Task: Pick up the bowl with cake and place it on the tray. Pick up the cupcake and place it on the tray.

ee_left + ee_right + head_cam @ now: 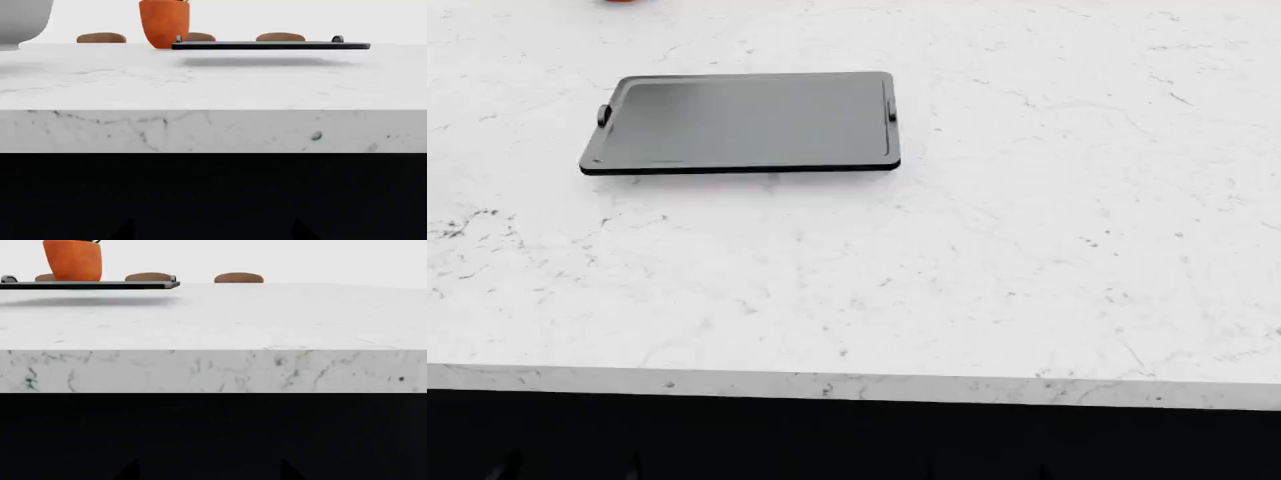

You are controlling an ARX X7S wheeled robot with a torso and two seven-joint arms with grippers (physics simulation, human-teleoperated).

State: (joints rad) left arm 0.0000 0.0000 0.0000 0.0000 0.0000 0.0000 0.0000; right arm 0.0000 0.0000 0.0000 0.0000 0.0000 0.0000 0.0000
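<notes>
The dark tray (747, 122) hovers flat and bare a little above the white marble table (988, 260), towards the back left in the head view. It shows edge-on as tray (270, 45) in the left wrist view and tray (90, 285) in the right wrist view. A part of the grey-white bowl (20, 22) shows at the edge of the left wrist view; its inside is hidden. The cake and the cupcake are out of view. My left gripper (213, 231) and right gripper (208, 471) hang open, with nothing between the fingers, below the tabletop in front of its front edge.
An orange-red pot (164, 24), also in the right wrist view as pot (73, 260), stands behind the tray. Brown chair backs (280, 37) rise beyond the far edge. The table's thick front edge (213, 131) faces both grippers, with dark space under it.
</notes>
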